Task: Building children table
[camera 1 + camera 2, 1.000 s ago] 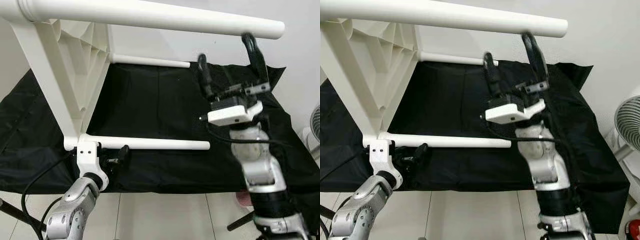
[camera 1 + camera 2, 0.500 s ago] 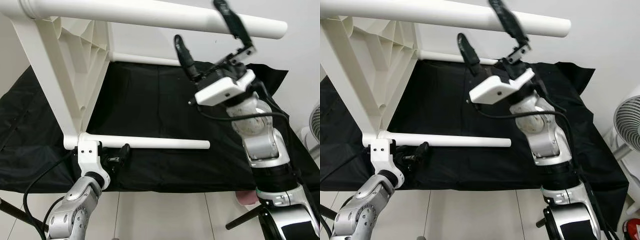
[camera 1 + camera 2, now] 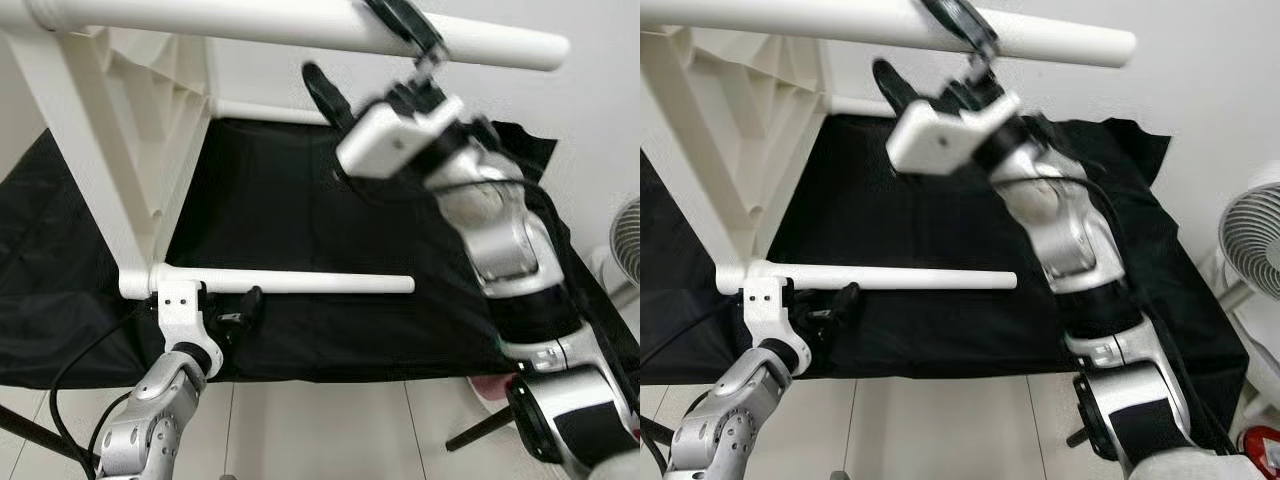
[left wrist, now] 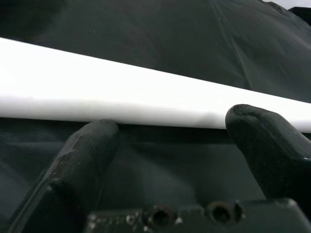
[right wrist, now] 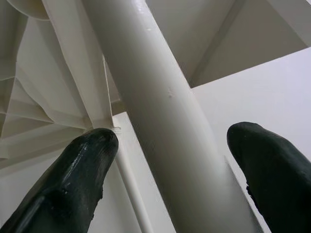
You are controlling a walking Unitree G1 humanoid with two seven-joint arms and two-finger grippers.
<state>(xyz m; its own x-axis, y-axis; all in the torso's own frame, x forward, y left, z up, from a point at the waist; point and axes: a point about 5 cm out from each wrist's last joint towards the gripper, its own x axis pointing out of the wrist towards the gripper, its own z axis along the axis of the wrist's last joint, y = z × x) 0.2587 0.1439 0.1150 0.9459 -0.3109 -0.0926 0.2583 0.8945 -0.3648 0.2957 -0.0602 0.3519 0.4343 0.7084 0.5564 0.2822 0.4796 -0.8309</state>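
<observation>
Nearest, left gripper (image 3: 235, 312) sits with fingers spread under the lower table leg (image 3: 290, 284), touching, not clamped. Farther up, right gripper (image 3: 360, 45) straddles the upper leg (image 3: 250, 22), unclosed. White plastic table (image 3: 130, 150), tipped sideways on black cloth (image 3: 300, 200), looks light, stiff, probably slick; grasp legs near their sockets.

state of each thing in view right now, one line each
table top: on its side on the black cloth, legs sticking out level
upper leg: attached, between the right gripper's open jaws
lower near leg: attached, left gripper just under it, jaws open
fan: standing by the wall
</observation>
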